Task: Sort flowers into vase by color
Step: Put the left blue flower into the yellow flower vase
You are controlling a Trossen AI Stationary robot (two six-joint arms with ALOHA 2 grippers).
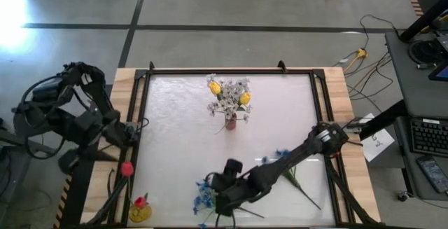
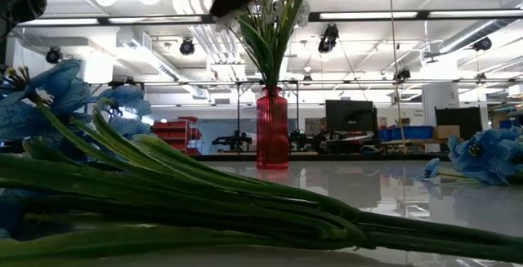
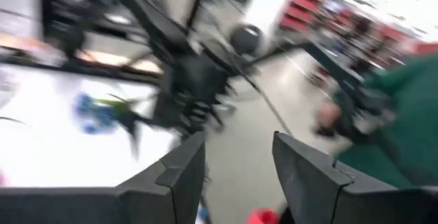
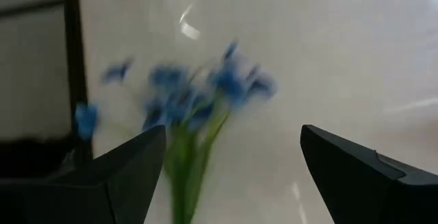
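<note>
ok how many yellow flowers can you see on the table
3. Two yellow tulips stand in the red vase among white sprays at the table's middle. A third yellow bloom lies off the mat's front left corner. Others may be hidden.

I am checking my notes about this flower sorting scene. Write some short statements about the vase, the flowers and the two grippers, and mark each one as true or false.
1. The red vase stands upright on the table and holds white and yellow flowers. True.
2. The right gripper is shut on a blue flower. False: its fingers are apart, with the blue flowers lying on the table ahead of it.
3. The left gripper is over the middle of the table. False: the left arm waits at the table's left edge, fingers open.
4. A red flower lies near the table's left edge. True.
</note>
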